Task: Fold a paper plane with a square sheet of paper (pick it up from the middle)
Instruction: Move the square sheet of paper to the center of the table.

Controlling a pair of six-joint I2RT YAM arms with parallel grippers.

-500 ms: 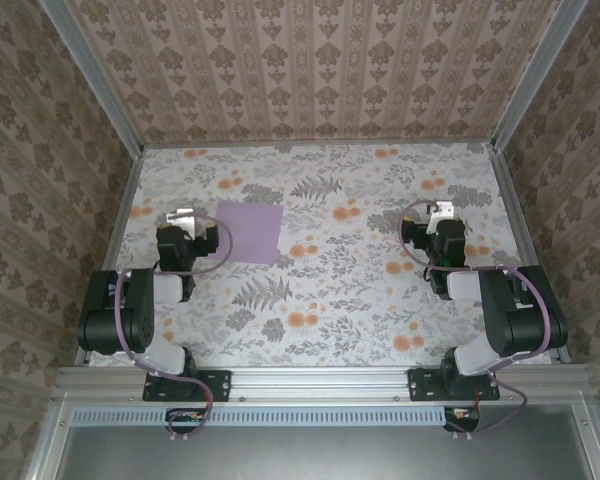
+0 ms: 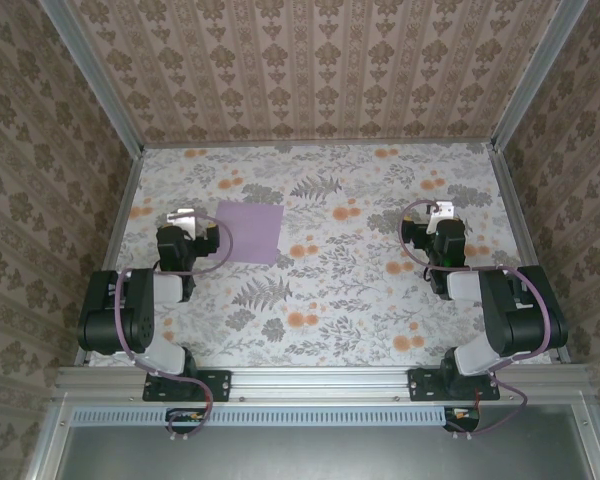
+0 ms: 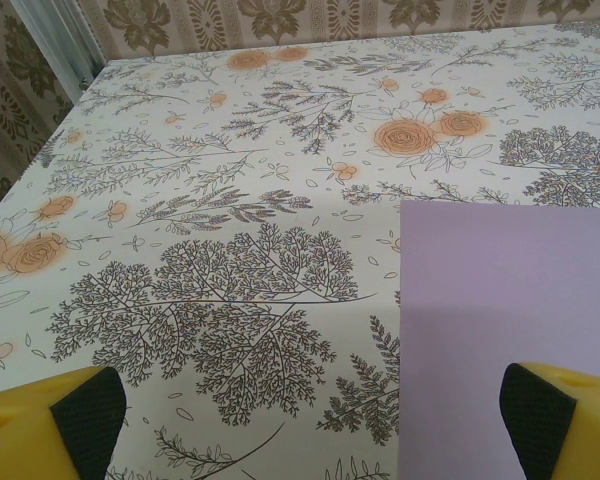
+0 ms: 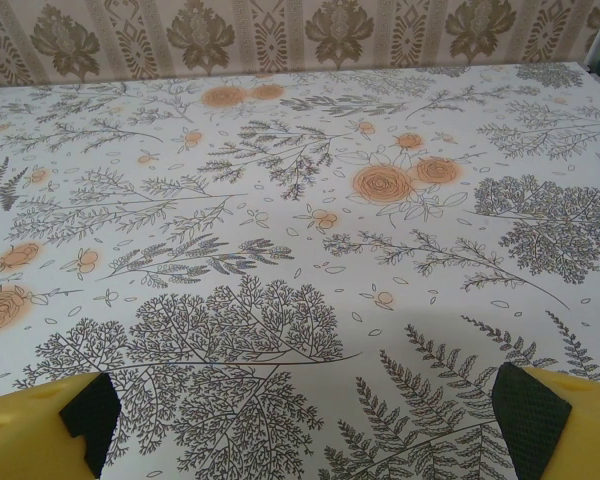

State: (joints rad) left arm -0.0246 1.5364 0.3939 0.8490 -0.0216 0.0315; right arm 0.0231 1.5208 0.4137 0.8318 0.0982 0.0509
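The square sheet of paper lies flat on the worktop just right of the left tool; that and the right tool gape empty; centre the left over the sheet's middle before pinching.

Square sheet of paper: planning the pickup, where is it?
Top view: the sheet lies flat left of centre, just right of the left tool.
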